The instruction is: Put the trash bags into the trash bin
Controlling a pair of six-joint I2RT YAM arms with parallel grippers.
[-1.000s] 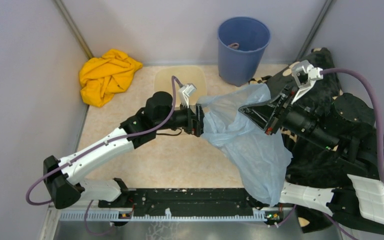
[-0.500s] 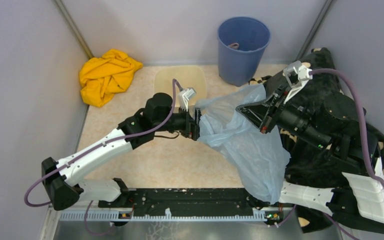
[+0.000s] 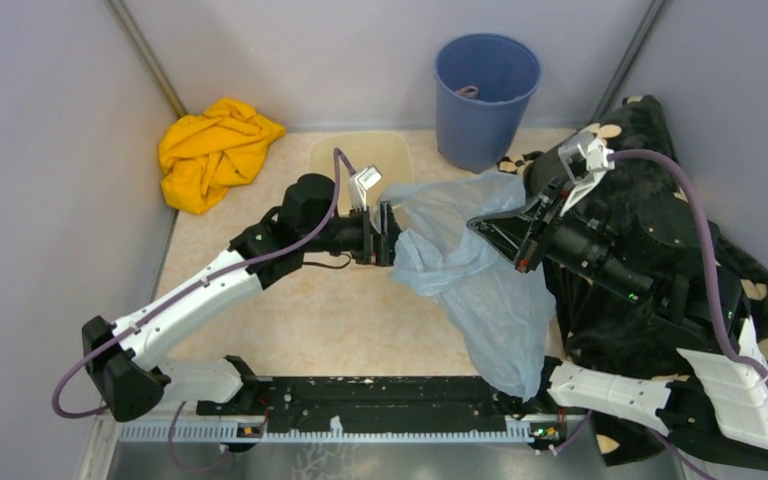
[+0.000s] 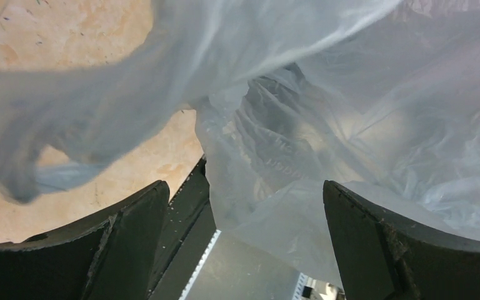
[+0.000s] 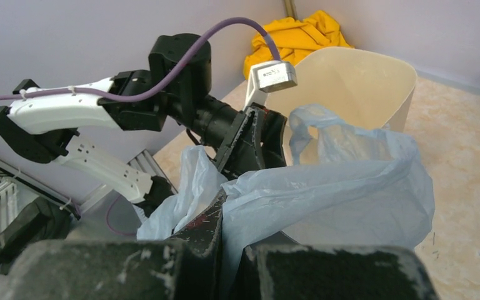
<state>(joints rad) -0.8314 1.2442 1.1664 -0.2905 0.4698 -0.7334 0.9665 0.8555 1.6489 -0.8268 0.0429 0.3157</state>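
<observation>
The pale-blue trash bag (image 3: pixel 485 290) hangs in the air between my two arms, its lower end drooping toward the near rail. My right gripper (image 3: pixel 498 232) is shut on a bunched fold of the trash bag (image 5: pixel 337 194); in the right wrist view the film is pinched between the fingers of the right gripper (image 5: pixel 233 215). My left gripper (image 3: pixel 385 232) stands open at the bag's left edge. In the left wrist view, film of the trash bag (image 4: pixel 325 112) drapes between the wide fingers of the left gripper (image 4: pixel 244 187). The cream trash bin (image 3: pixel 360 155) stands just behind the left wrist, its mouth (image 5: pixel 350 81) partly hidden.
A crumpled yellow cloth (image 3: pixel 215 150) lies at the back left corner. A round blue bucket (image 3: pixel 487 95) stands against the back wall. A black spotted cloth (image 3: pixel 660 230) is heaped under the right arm. Grey walls close in both sides.
Both grippers have barely moved. The right gripper stays shut on the bag and the left stays open.
</observation>
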